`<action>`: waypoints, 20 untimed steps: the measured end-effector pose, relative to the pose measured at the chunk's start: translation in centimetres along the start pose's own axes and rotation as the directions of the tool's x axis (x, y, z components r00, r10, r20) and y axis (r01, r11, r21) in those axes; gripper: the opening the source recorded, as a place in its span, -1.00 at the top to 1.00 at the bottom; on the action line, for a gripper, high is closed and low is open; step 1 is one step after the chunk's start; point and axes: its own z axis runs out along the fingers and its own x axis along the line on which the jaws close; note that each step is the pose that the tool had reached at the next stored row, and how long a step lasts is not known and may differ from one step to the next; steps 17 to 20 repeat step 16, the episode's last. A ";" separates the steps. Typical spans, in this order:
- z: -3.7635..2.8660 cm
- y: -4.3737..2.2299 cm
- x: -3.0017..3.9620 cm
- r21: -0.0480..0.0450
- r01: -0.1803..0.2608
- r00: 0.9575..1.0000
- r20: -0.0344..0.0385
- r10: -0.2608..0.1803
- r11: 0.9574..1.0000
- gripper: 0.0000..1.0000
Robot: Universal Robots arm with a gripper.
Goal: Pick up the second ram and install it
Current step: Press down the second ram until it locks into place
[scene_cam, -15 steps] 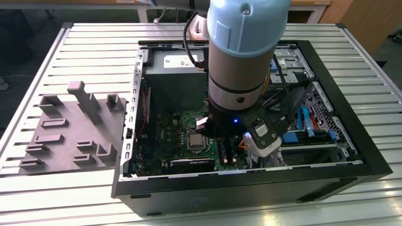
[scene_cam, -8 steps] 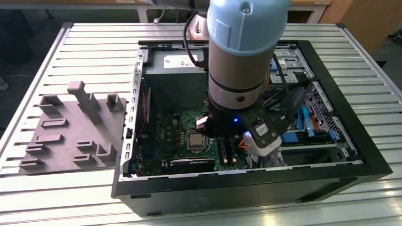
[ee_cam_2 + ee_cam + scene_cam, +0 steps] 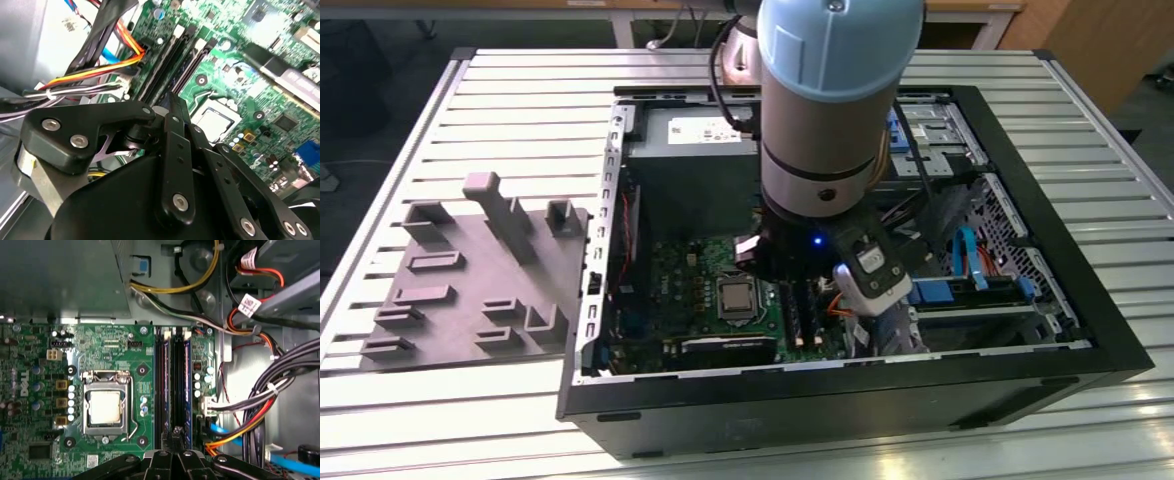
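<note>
Hand [image 3: 176,440] low over the board [image 3: 115,360], fingers pressed together. Ram [image 3: 179,380] stands seated in its slot directly beneath the fingertips, beside the first stick [image 3: 161,380].

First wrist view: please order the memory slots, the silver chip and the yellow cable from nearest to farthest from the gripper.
1. the memory slots: directly ahead of the gripper, on the green board.
2. the silver chip: in its socket on the same board, beside the slots.
3. the yellow cable: beyond the slots' far end, off the board.
</note>
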 end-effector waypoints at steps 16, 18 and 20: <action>0.08 1.38 0.03 0.000 0.000 1.000 0.000 0.000 1.000 0.79; 0.08 1.38 0.03 0.000 0.000 1.000 0.000 0.000 1.000 0.79; 0.08 1.38 0.03 0.000 0.000 1.000 0.000 0.000 1.000 0.79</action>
